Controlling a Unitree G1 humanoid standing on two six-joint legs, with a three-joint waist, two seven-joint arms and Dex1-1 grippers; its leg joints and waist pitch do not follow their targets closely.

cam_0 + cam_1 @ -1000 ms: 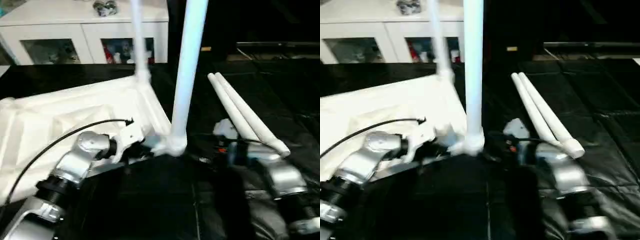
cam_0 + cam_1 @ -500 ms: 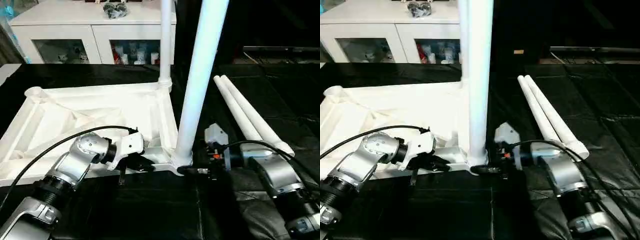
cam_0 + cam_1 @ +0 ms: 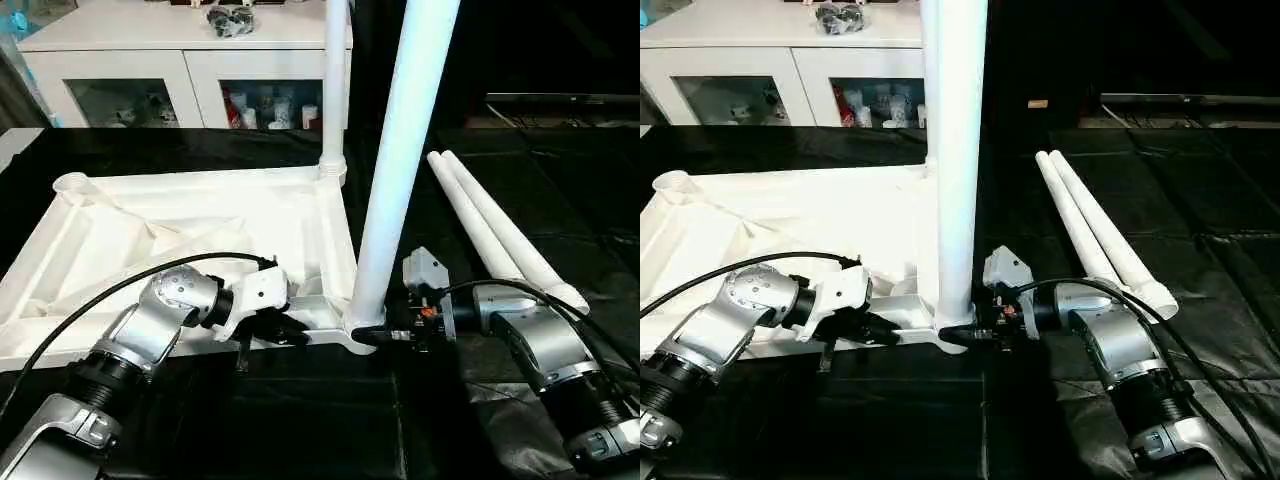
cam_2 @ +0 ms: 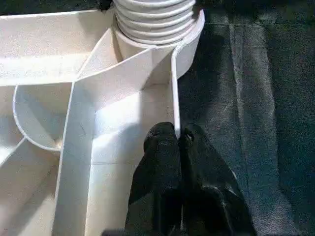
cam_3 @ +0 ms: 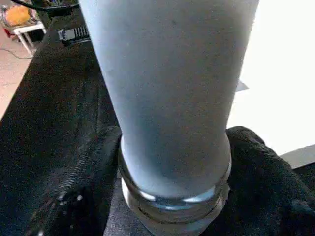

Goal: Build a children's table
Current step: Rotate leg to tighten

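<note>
The left claw (image 4: 178,142) is pinching the table top's rim (image 4: 173,88) steady while the right claw (image 3: 385,335), fingers apart, is straddling the upright leg (image 3: 400,170) to seat it.

Ahead of me at eleven o'clock stands a white cabinet (image 3: 190,60) with glass doors, trinkets (image 3: 232,16) on top. Black quilted mats (image 3: 560,190) cover the floor.

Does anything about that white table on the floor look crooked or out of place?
Yes. On the upside-down tabletop, the near leg in its corner socket leans toward the right at its top, while the far leg stands straight. Two more legs lie loose on the dark mat.
</note>
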